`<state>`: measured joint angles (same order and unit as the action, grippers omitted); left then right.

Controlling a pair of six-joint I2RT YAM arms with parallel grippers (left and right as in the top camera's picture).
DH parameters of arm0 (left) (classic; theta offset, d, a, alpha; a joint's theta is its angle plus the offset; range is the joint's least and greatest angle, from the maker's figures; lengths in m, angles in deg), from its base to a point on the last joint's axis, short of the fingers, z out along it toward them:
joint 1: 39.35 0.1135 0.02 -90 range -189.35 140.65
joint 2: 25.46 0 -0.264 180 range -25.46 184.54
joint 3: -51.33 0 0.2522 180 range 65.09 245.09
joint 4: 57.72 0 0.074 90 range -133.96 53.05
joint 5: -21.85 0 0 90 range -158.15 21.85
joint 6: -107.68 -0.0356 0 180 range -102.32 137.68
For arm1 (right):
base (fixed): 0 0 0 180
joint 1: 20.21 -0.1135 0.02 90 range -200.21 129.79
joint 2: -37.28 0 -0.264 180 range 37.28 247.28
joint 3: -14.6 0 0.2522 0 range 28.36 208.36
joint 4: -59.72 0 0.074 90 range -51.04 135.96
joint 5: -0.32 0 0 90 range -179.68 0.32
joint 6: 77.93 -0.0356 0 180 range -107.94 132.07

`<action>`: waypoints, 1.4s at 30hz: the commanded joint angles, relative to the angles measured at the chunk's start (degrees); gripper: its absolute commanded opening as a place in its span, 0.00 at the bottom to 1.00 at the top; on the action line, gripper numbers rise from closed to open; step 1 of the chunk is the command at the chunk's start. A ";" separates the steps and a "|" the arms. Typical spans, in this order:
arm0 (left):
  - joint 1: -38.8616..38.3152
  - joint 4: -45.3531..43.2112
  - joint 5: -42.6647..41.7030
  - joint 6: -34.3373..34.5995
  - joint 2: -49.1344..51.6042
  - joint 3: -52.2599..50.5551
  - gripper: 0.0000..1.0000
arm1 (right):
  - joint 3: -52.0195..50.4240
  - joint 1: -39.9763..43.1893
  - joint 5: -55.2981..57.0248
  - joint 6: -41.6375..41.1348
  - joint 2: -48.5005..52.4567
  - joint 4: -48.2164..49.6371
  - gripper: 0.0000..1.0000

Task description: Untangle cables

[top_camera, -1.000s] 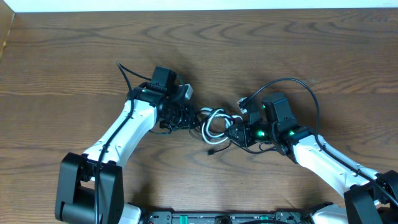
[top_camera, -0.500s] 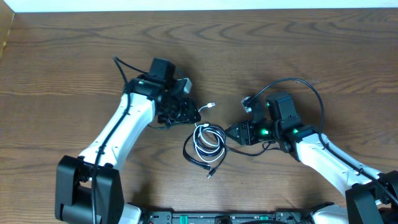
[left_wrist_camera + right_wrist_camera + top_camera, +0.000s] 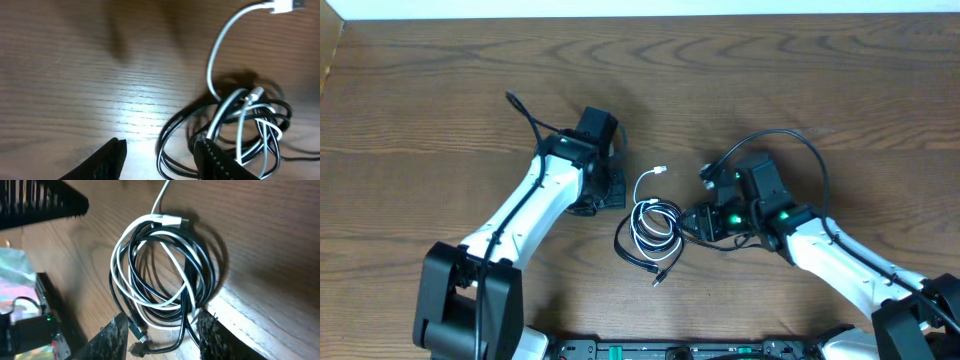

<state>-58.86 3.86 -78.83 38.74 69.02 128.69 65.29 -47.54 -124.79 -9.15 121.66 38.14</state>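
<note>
Found the cables (image 3: 653, 228) lying on the table (image 3: 440, 90) in one small messy ring, black ones and a white one looped together, with the white plug end (image 3: 662, 170) poking out past the far side of the ring. Saw the left gripper (image 3: 160, 157) just left of that ring, part open and holding nothing. Saw the right gripper (image 3: 162, 335) just right of the ring, part open too, an edge of the ring between its fingers (image 3: 117, 335) but not pinched.

Dark wood-grain table (image 3: 440, 90), with a pale strip (image 3: 620, 8), perhaps wall, along its far edge.
</note>
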 commanded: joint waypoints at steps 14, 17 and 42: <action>1.11 -3.34 -20.20 -9.68 12.74 -0.48 0.41 | 1.20 -7.37 3.76 -0.15 8.57 11.69 0.43; 1.11 -3.87 -20.20 -10.16 13.79 -0.48 0.27 | 1.20 -7.76 0.20 -0.17 11.96 15.96 0.41; 1.97 -0.61 -42.10 -33.31 -7.82 0.70 0.07 | 1.22 13.51 -31.06 -0.17 6.75 16.24 0.36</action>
<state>-57.13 1.98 -113.95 13.75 63.64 128.56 65.92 -36.57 -149.42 -9.69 129.46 54.67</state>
